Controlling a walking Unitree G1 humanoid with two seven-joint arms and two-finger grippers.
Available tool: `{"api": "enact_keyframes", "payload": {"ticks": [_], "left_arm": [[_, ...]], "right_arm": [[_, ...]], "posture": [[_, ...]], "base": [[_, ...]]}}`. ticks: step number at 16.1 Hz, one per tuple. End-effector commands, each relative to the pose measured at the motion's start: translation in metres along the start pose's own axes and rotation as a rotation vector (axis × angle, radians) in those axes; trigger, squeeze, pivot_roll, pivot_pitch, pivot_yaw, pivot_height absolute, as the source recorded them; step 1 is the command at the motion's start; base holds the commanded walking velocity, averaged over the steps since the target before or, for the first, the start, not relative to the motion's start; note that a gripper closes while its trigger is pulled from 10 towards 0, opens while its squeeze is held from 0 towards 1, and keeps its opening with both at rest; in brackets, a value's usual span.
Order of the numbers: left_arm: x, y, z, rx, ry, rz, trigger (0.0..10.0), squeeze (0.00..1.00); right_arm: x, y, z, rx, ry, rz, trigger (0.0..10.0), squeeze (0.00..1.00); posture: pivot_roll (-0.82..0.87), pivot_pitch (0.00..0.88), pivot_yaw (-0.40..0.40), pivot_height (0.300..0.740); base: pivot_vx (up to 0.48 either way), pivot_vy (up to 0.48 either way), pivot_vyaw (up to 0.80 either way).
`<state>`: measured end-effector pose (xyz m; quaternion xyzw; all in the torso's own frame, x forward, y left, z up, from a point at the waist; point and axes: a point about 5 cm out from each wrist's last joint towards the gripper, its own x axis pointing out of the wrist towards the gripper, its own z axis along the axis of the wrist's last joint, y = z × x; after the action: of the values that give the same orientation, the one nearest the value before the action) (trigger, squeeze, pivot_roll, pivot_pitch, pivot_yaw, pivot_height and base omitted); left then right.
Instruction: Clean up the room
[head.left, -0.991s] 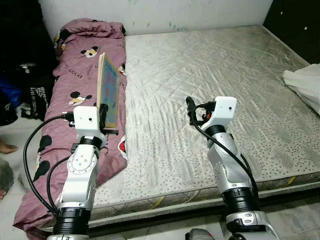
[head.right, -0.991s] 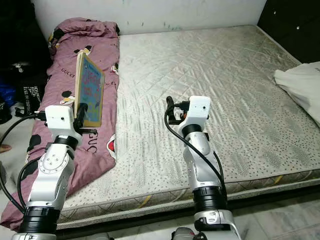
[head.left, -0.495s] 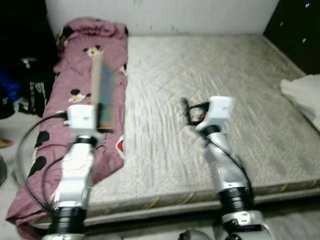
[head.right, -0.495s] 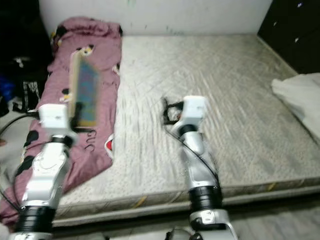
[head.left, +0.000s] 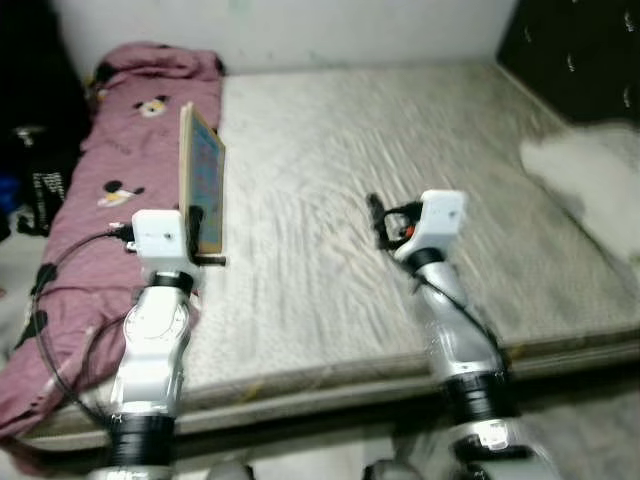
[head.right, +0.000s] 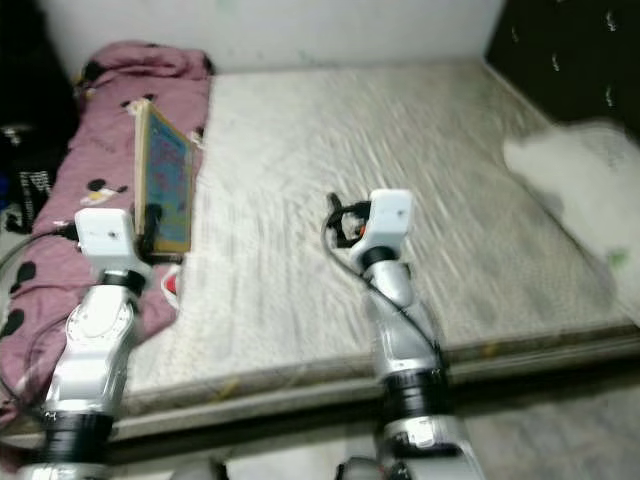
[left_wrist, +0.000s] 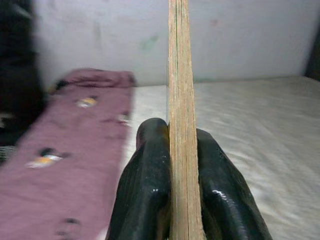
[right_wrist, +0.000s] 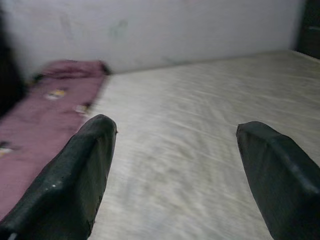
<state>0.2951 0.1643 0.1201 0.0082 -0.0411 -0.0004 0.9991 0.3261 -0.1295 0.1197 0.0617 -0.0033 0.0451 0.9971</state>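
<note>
Board (head.left: 201, 180) first: a thin wooden panel with a colourful blue and pink printed face, standing upright on its edge in my left gripper (left_wrist: 184, 150), held above the near left part of the mattress (head.left: 330, 200), just beside the line where the blanket meets the bare quilting. From my left wrist camera I see it edge-on, a pale strip of layered wood, with one black finger (left_wrist: 145, 185) pressed flat against each face, so the fingers are clamped tight on it. I see the left arm rising from the near edge of the mattress, a black cable looping off its wrist toward the blanket. That blanket (head.left: 100, 170) is a dusty purple one printed with cartoon mice, lying bunched in a long roll down the left side of the mattress and spilling over its near left corner. My right gripper (right_wrist: 175, 165) hangs over the middle of the mattress, nearer the front edge than the wall, and its two fingers (right_wrist: 75, 175) are spread wide with only grey quilted fabric between them, touching nothing. On the right side of the mattress lies a white bundle of cloth (head.left: 590, 180), blurred, well apart from both arms. Beyond the head of the mattress stands a pale wall (head.left: 330, 30), a dark piece of furniture (head.left: 580, 50) sits past the right far corner, and dark bags (head.left: 35, 140) sit on the floor left of the blanket. Both head views are smeared.
</note>
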Motion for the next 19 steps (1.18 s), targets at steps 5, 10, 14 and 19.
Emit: {"api": "enact_keyframes", "payload": {"ticks": [5,10,14,19], "left_arm": [[0.0032,0.0021,0.0106,0.01,-0.051,0.002,10.0,0.0],[0.0048,0.0011,0.0106,0.011,-0.053,0.002,10.0,0.0],[0.0055,0.0001,0.0118,0.016,-0.063,-0.002,10.0,0.0],[0.0058,-0.001,0.0119,0.01,-0.064,-0.003,10.0,0.0]], "right_arm": [[0.0034,0.0048,0.0076,0.014,-0.028,0.024,10.0,1.0],[0.0047,0.0032,0.0072,-0.008,-0.023,0.015,10.0,0.0],[0.006,0.0037,0.0079,-0.016,-0.025,0.019,10.0,0.0],[0.0064,0.0032,0.0084,-0.022,-0.025,0.019,10.0,0.0]], "posture": [[-0.1,0.0,0.014,0.74],[-0.1,0.0,0.009,0.74],[-0.1,0.0,0.008,0.74],[-0.1,0.0,0.004,0.74]], "base": [[0.0,0.0,0.0],[0.0,0.0,0.0],[0.0,0.0,0.0],[0.0,-0.302,0.0]]}}
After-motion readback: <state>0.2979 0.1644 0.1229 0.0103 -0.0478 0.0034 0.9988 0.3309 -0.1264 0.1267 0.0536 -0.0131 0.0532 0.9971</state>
